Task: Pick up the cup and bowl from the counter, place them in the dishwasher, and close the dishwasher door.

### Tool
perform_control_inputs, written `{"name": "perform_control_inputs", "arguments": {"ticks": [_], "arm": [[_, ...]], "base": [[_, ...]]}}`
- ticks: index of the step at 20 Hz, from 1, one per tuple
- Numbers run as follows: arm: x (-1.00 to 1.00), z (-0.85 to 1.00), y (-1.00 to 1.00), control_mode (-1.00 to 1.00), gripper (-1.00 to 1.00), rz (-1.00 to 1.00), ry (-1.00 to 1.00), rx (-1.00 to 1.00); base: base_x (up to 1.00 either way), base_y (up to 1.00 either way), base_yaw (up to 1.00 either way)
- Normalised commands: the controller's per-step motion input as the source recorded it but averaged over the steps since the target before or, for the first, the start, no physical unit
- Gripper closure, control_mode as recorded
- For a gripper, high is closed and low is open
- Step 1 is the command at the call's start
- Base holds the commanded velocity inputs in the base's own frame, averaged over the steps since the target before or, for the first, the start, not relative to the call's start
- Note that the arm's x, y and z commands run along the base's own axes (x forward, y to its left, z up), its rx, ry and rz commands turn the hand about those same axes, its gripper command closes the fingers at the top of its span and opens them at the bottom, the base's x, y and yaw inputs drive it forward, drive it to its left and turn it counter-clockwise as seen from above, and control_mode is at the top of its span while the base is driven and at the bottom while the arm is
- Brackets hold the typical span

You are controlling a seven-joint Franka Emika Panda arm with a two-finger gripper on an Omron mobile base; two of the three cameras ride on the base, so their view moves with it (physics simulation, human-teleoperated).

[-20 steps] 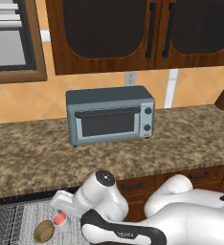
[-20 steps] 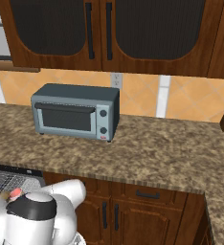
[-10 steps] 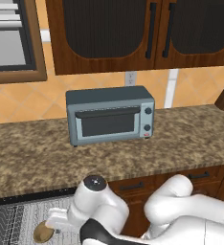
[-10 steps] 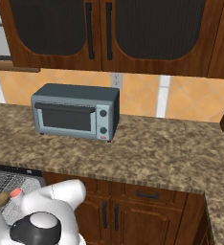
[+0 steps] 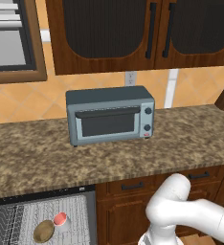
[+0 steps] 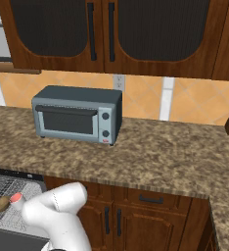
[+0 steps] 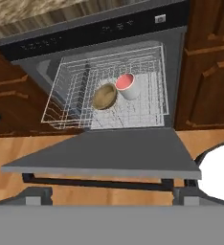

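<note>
the small white cylindrical cup with the red-pink inside (image 7: 127, 85) and the shallow round tan-brown bowl (image 7: 105, 95) are seen already set in the white wire rack (image 7: 147, 103) of the under-counter dishwasher (image 7: 99, 33), well ahead of the gripper (image 7: 106, 197) and touching or nearly touching each other, the cup just to the right of the bowl in the hand view. the placing part of the task is judged done; only the closing is left. the flat grey-silver dishwasher door (image 7: 109, 153) lies dropped open and roughly level, between the gripper and the rack, its dark bar handle (image 7: 97, 183) at the near edge just ahead of the finger tips. the gripper is spread wide and nothing is held in it. the long brown speckled granite worktop (image 5: 181, 139) lies above and beyond it, carrying the grey toaster oven (image 5: 110, 115). free floor is seen on both sides of the door; dark wooden cabinets (image 7: 207, 67) flank the opening closely, so the door's free edge is judged best lifted from below with little sideways drift.
</note>
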Motion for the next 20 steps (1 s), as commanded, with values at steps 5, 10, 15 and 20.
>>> {"name": "perform_control_inputs", "arguments": {"ticks": [5,10,15,20], "arm": [[-0.18,-0.03,0.06,-1.00,-1.00,0.02,-0.36,-0.04],[-0.07,-0.47,0.00,-1.00,-1.00,0.00,-0.22,0.00],[-0.42,-0.62,0.07,-1.00,-1.00,0.02,-0.11,-0.02],[-0.30,-0.39,0.13,-1.00,-1.00,0.00,-0.18,-0.07]], "base": [[0.00,0.00,0.00],[0.00,0.00,0.00],[0.00,0.00,0.00],[0.00,0.00,0.00]]}}
